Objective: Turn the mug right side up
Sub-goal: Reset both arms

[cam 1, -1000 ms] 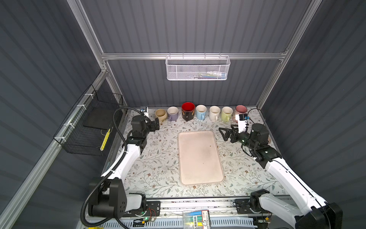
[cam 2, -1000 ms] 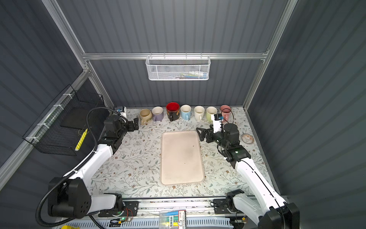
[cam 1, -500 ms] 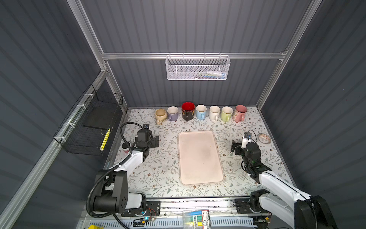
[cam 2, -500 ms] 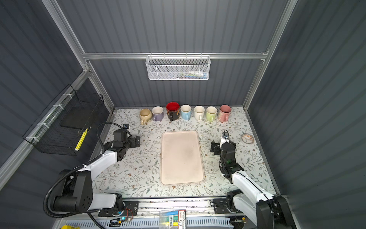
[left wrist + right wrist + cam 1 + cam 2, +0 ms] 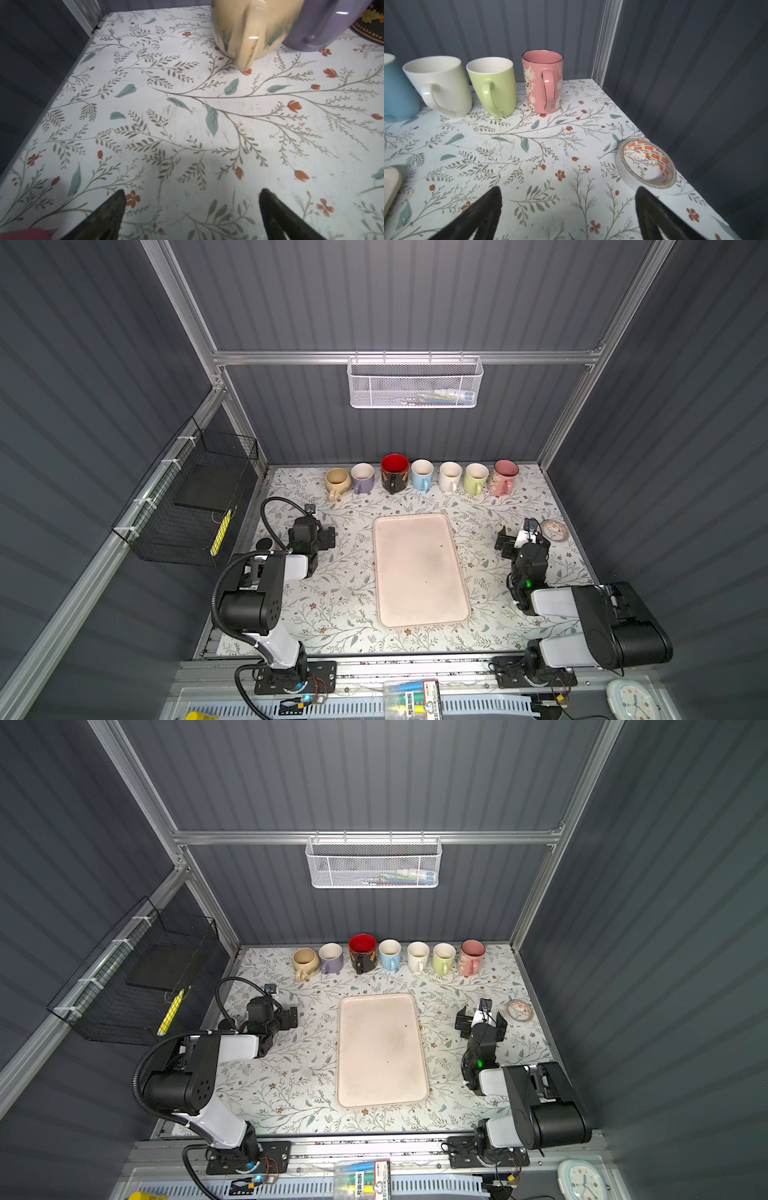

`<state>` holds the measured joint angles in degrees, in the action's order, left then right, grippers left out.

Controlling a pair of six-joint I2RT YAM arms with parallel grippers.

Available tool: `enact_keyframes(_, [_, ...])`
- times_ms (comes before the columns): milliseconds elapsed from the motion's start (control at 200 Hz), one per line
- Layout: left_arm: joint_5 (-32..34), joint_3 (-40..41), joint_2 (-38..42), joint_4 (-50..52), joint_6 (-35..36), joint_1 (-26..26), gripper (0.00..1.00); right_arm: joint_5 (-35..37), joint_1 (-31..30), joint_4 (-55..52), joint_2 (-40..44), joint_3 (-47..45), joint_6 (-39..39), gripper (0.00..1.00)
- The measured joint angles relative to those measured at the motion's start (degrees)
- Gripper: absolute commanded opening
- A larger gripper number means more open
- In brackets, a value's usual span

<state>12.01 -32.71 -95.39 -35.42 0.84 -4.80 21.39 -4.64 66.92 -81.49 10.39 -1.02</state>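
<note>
Black claws hang low over the floral table [image 5: 345,593], the left gripper [image 5: 192,197] and the right gripper [image 5: 569,197] both spread wide and holding nothing, with the cream tray [image 5: 419,572] lying between them and well apart from each. A tape roll [image 5: 623,168] sits just beyond the right one, near the table's right edge. Farthest off, past open tabletop, seven mugs [image 5: 422,477] stand rim-up along the back wall, the pink mug [image 5: 503,477] at the right end.
</note>
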Motion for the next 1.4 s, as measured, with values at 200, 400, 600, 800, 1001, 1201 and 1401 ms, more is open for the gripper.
enact_keyframes(200, [1.64,15.45,-2.23,-21.66,-0.63,0.46,1.00,-5.92,1.25,11.04,-4.11,-6.25,0.11,0.99])
enact_keyframes(400, [1.36,9.46,-2.69,-20.33,-0.90,0.46,1.00,-9.51,1.62,12.50,-5.42,-3.48,-0.39,0.99])
enact_keyframes(600, [0.13,5.03,-2.67,-18.49,-0.83,0.46,1.00,-17.44,7.69,-3.74,-2.69,8.74,2.14,0.99])
enact_keyframes(800, [-0.04,5.11,-2.67,-16.85,-0.83,0.46,1.00,-21.20,9.27,-8.74,-2.12,8.55,3.61,0.99])
enact_keyframes(1001, [-0.04,5.11,-2.67,-16.79,-0.83,0.46,1.00,-22.29,9.27,-10.38,-2.12,8.39,3.98,0.99])
enact_keyframes(1201, [-0.04,5.11,-2.67,-16.79,-0.83,0.46,1.00,-22.56,9.20,-10.93,-2.12,8.39,4.02,0.99])
enact_keyframes(1401, [-0.04,5.11,-2.67,-16.79,-0.83,0.46,1.00,-22.53,9.05,-11.06,-2.12,8.39,4.00,0.99])
